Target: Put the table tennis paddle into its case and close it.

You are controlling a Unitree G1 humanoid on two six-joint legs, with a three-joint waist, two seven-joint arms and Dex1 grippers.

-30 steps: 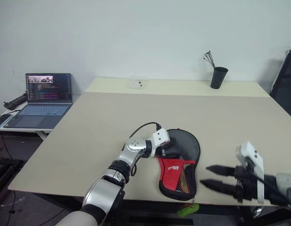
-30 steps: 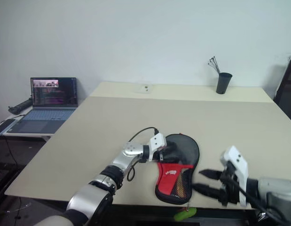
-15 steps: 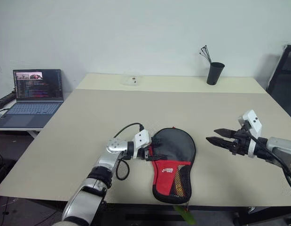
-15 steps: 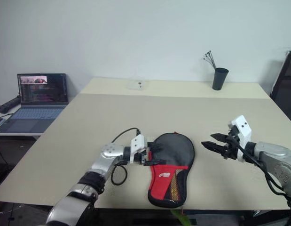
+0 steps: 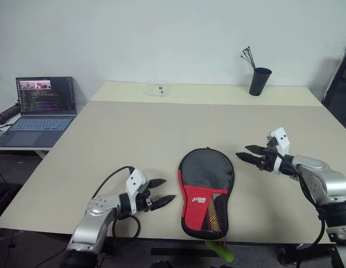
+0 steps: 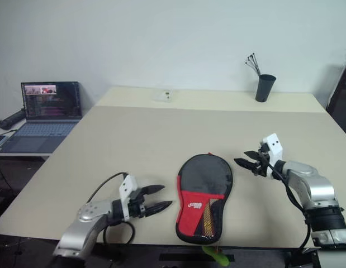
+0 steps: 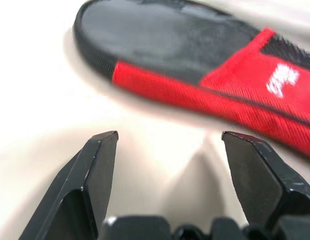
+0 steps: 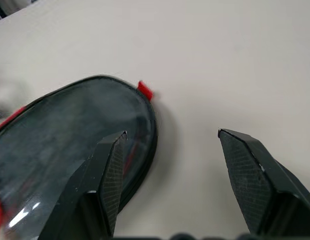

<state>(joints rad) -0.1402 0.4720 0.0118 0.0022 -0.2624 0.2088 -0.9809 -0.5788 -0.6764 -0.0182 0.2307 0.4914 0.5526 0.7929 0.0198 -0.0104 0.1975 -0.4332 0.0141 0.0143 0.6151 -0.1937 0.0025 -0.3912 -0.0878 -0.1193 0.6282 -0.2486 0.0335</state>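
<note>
Black-red case (image 5: pixel 206 190) flat on table (image 5: pixel 133 139), seemingly zipped; grippers apart.

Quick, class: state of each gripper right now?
Left gripper: open, holding nothing, beside the case.
Right gripper: open, holding nothing, beside the case.

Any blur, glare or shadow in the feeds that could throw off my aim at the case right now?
Head views: even, soft light, no glare; the case is sharp, with only a thin shadow at its edge. Left wrist view: the case is soft and out of focus, while the gripper's fingers are crisp and cast a faint shadow on the table. Right wrist view: the case's near rim looks slightly blurred, with a pale sheen on its black face.
</note>
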